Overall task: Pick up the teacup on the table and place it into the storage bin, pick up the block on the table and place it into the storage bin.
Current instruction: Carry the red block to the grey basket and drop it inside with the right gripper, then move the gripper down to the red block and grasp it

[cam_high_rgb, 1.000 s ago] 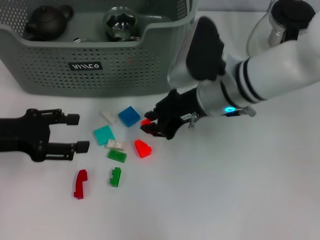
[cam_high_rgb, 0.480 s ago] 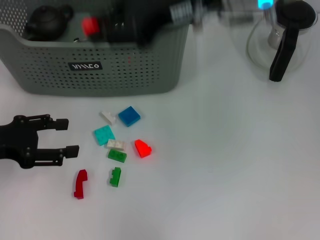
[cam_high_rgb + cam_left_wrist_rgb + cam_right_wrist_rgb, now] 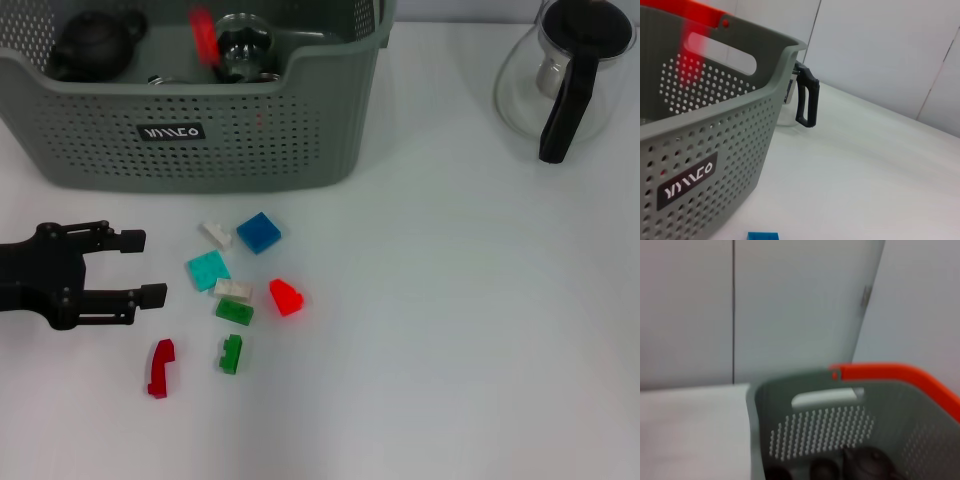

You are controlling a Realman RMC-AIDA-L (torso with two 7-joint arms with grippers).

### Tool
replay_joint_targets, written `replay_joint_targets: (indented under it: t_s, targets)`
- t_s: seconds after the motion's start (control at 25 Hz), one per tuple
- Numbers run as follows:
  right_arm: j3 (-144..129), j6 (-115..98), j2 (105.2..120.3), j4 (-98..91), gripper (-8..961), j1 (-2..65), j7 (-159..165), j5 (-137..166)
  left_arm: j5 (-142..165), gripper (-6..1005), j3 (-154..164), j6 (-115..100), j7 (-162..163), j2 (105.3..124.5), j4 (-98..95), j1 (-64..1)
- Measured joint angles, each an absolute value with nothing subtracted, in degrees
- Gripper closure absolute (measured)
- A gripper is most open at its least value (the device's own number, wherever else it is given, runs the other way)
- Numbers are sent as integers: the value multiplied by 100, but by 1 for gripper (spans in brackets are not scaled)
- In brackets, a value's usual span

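White table [image 3: 480,350], storage bin [image 3: 300,130], left claw [image 3: 145,266] open

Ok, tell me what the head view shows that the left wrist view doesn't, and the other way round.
Of the two, only the head view shows the left end effector, open, low on the table's left, the scattered blocks such as the green block and red block, and a dark teapot inside the storage bin. Of the two, only the left wrist view shows the pale wall panels behind the table. Both show the bin, its black label, the blue block and the glass pot.
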State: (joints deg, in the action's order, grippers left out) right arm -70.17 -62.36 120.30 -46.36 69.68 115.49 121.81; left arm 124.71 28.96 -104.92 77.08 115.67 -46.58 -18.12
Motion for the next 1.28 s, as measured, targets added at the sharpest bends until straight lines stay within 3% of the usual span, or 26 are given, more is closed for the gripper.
replay_joint_targets:
  t_s: [0.24, 0.84, 1.0, 1.28]
  targets:
    - [-7203, -6271, 12030, -4806, 327, 6745, 11460, 12179, 12437, 187, 2892, -10474, 7707, 11566, -4658, -1811]
    - [-7627, -9509, 12022, -7103, 24, 4252, 11107, 11499, 12433, 187, 2891, -10467, 7707, 11534, -4658, -1887]
    - [-7979, -9441, 12028, -6713, 6, 4224, 11125, 11921, 12461, 187, 2891, -10466, 7707, 11540, -4658, -1914]
    - [-8904, -8541, 12034, -5592, 7, 4892, 11079, 12359, 12437, 188, 2883, -10463, 7722, 11576, -4656, -1912]
